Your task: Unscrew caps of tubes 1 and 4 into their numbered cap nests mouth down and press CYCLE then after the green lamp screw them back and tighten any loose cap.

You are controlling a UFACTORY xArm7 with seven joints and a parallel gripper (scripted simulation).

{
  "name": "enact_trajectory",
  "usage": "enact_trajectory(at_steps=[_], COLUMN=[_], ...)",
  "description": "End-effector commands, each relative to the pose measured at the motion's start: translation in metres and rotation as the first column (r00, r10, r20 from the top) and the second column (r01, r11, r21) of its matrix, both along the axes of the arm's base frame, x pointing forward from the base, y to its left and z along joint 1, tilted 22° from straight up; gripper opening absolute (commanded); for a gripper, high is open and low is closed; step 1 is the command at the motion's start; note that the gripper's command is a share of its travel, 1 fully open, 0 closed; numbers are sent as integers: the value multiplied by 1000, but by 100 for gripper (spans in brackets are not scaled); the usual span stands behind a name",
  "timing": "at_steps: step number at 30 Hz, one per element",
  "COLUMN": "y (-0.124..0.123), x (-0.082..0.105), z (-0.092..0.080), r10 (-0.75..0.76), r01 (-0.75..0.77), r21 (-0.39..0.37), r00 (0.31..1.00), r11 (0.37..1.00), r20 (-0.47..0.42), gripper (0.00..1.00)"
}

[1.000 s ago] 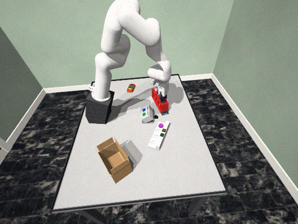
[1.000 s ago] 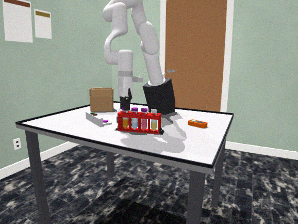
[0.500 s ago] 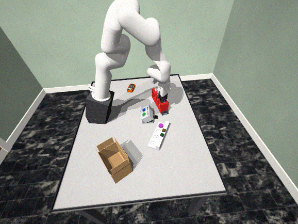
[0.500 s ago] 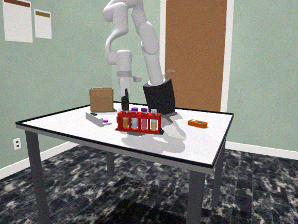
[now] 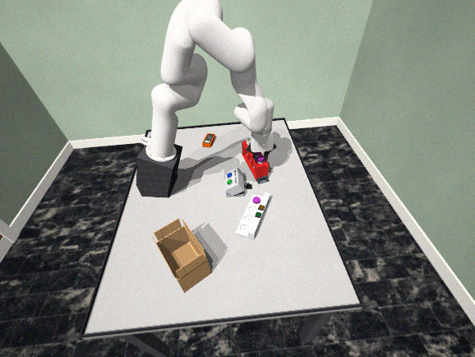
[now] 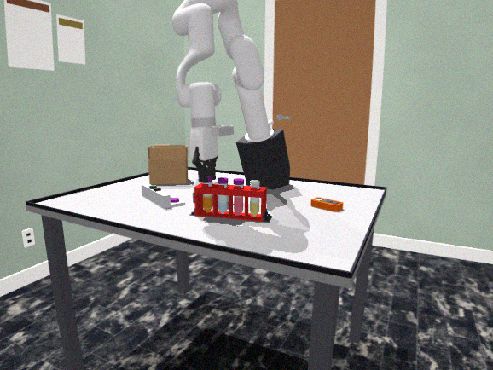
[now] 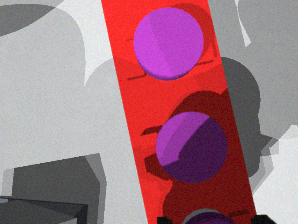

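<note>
The red decapping station (image 6: 230, 201) holds four tubes. Tube 1 (image 6: 254, 184), at the right end in the exterior view, has no cap. Its purple cap (image 5: 256, 200) lies in nest 1 of the white cap tray (image 5: 252, 215). Tubes 2 and 3 carry purple caps (image 7: 169, 42) (image 7: 191, 146). My gripper (image 6: 205, 166) hangs straight down over tube 4 (image 6: 209, 181) at the left end. Its fingers stand a little apart on either side of tube 4's cap (image 7: 207, 218), which sits on the tube at the bottom edge of the wrist view. The gripper is open.
The grey key housing (image 5: 232, 182), with the blue CYCLE key (image 5: 228, 174) and the green READY key (image 5: 229, 181), stands beside the rack. Both tray lamps (image 5: 260, 210) look dark. An open cardboard box (image 5: 182, 252) and an orange device (image 5: 209, 140) are on the table.
</note>
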State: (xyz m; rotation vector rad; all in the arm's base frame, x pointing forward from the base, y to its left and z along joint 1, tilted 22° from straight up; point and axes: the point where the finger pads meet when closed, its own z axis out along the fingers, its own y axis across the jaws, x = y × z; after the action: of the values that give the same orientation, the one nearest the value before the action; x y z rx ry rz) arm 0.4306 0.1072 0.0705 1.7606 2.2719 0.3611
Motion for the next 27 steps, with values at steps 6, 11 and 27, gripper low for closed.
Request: enact_trajectory(at_steps=[6, 11, 27], y=[0, 0, 0], x=[1, 1, 1], z=[1, 1, 0], r10=[-396, -535, -535], r01=[394, 531, 531], r21=[117, 170, 170], r00=[918, 845, 845], r11=[912, 830, 830], r20=[1, -26, -26], gripper=[46, 46, 0])
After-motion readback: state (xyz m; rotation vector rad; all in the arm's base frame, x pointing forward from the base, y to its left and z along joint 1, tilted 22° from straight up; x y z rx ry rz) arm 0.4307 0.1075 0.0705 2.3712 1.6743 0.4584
